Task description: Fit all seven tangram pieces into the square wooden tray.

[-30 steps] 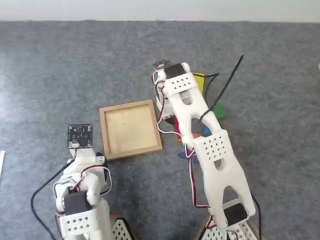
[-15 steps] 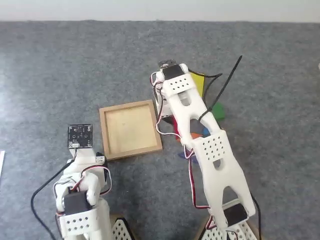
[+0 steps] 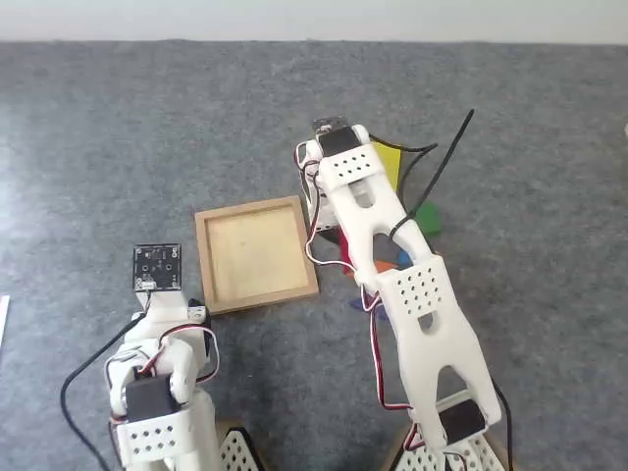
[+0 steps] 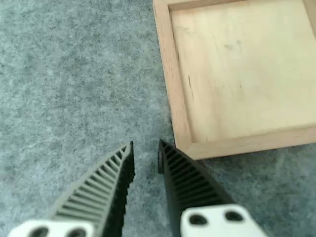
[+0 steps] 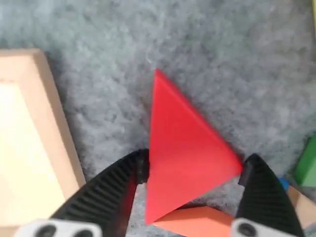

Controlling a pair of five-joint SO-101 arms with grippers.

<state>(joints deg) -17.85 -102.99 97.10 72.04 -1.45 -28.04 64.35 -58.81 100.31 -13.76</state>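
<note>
The red triangle (image 5: 185, 148) lies flat on the grey felt mat (image 5: 98, 64), directly between the two jaws of the right pincer (image 5: 195, 170). This pincer is released and spread wide. One jaw stands at the long straight edge of the piece and the other at its sharp corner. It is not possible to tell whether the tips already touch it.

The piece is probably light and stiff, a thin painted block with a smooth face, so it may slip or turn if it is pressed on a corner. A safer hold would be across two flat edges, low on the piece, because the felt gives no room under it. The corner under the far jaw looks like a weak place to squeeze.

The triangle is a plain, bright red, with clean edges and one long point directed away from the pincer. An orange piece (image 5: 190, 227) lies touching it on the pincer's near side, and a green piece (image 5: 307, 165) lies outside the far jaw.

The square wooden tray (image 5: 54, 123) lies just outside the other jaw, and no piece shows in the part of it that is seen. The left pincer (image 4: 145, 150) hangs just beside a corner of the tray, its jaws parted by a narrow gap and holding nothing.
</note>
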